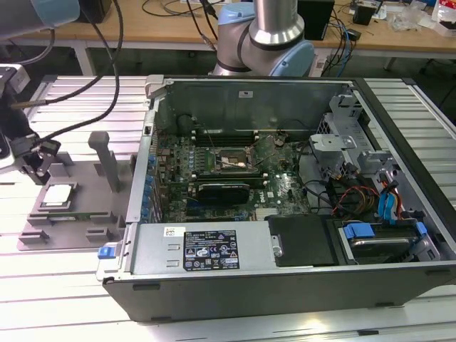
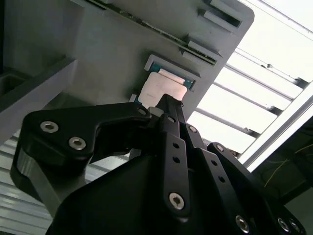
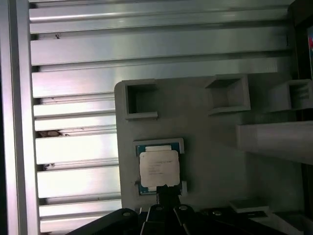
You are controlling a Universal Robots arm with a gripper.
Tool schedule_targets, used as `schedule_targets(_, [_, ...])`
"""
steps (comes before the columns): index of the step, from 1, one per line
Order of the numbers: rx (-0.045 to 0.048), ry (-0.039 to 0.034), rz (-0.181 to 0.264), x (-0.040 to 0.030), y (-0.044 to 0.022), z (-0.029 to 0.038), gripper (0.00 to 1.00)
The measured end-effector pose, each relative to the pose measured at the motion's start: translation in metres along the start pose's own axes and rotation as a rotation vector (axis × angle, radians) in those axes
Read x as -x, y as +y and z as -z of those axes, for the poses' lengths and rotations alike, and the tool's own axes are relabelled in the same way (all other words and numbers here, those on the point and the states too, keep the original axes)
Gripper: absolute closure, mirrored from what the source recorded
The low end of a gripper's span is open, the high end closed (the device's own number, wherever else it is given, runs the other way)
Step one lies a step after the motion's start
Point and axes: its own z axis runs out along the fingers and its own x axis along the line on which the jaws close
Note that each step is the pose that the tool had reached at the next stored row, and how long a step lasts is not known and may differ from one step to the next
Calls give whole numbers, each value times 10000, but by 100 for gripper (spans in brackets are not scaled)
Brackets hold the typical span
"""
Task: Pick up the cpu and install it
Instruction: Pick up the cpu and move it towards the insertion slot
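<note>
Cpu lies flat in its recess on the grey fixture plate, metal top up, green rim showing. In the exterior view that's on the left, beside the open pc case. We've got the gripper right by it, tip at one edge of the cpu in both wrist views; contact, can't tell. Fingers look pinched together, nothing btwn them. Plate rests on the slatted alu table. Mobo socket is inside the case, well apart from the cpu.
</note>
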Motion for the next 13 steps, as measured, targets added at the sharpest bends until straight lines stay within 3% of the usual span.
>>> schedule_targets(3, [-1, 1, -2, 33, -1, -76, 89])
schedule_targets(5, [0, 0, -1, 32, -4, -137, 89])
schedule_targets(13, [-2, 8, -1, 1, 20, -280, 89])
